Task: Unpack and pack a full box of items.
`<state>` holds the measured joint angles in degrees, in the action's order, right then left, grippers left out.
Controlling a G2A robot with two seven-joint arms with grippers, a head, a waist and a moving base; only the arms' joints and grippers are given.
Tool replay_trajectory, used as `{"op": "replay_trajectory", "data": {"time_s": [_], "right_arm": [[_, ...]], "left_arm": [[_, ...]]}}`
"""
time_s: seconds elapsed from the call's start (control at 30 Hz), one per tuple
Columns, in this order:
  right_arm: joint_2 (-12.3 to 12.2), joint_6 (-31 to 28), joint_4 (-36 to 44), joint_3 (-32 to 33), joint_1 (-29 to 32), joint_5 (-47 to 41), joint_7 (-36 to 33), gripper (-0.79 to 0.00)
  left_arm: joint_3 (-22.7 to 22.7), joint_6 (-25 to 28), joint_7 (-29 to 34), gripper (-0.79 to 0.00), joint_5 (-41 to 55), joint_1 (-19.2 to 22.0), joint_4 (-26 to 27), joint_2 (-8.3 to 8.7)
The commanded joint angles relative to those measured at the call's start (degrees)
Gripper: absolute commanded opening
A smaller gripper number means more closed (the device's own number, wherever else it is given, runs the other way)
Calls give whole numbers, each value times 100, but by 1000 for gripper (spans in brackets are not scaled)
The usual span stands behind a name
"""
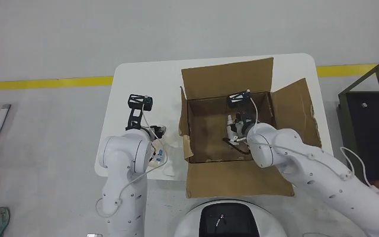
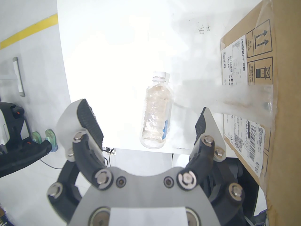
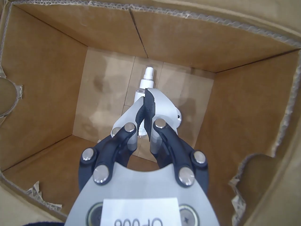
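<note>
Box: cardboard, flaps open.
Water bottle: lying on white table, at box's 9 o'clock.
Left gripper: wide open, holding nothing, above water bottle.
Right gripper: closed tight, empty, inside box.
Spray bottle: lying on box floor.

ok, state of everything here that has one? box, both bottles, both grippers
cardboard box, open, flaps folded out
spray bottle, lying on the box floor, not gripped
clear plastic bottle, capped, lying on the table beside the box
left gripper, open, empty, above the clear plastic bottle
right gripper, shut, looks empty, inside the box above the spray bottle
</note>
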<state>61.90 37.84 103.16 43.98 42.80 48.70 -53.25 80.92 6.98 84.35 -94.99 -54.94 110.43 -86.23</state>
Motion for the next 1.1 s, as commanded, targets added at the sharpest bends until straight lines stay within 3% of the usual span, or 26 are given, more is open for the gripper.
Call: {"op": "replay_trajectory", "data": {"time_s": [0.0, 0.1, 0.17, 0.23, 0.27, 0.3, 0.43, 0.7, 0.8, 1.07], "right_arm": [[33, -45, -129, 12, 95, -110, 342, -785], [112, 94, -243, -93, 172, -47, 622, -785], [172, 278, -394, -243, 193, 136, 698, -634], [249, 438, -509, -438, 160, 318, 676, -699], [292, 507, -554, -523, 137, 372, 670, -677], [341, 644, -575, -577, 123, 399, 730, -597], [513, 738, -722, -818, 45, 462, 786, -533], [691, 1002, -874, -836, -37, 778, 694, -496], [698, 980, -915, -707, 15, 832, 614, -409], [753, 740, -1147, -460, 146, 821, 545, -403]], "left_arm": [[0, 0, 0, 0, 0, 0, 0, 0], [0, 0, 0, 0, 0, 0, 0, 0], [0, 0, 0, 0, 0, 0, 0, 0], [0, 0, 0, 0, 0, 0, 0, 0], [0, 0, 0, 0, 0, 0, 0, 0], [0, 0, 0, 0, 0, 0, 0, 0], [0, 0, 0, 0, 0, 0, 0, 0], [0, 0, 0, 0, 0, 0, 0, 0], [0, 0, 0, 0, 0, 0, 0, 0], [0, 0, 0, 0, 0, 0, 0, 0]]}}
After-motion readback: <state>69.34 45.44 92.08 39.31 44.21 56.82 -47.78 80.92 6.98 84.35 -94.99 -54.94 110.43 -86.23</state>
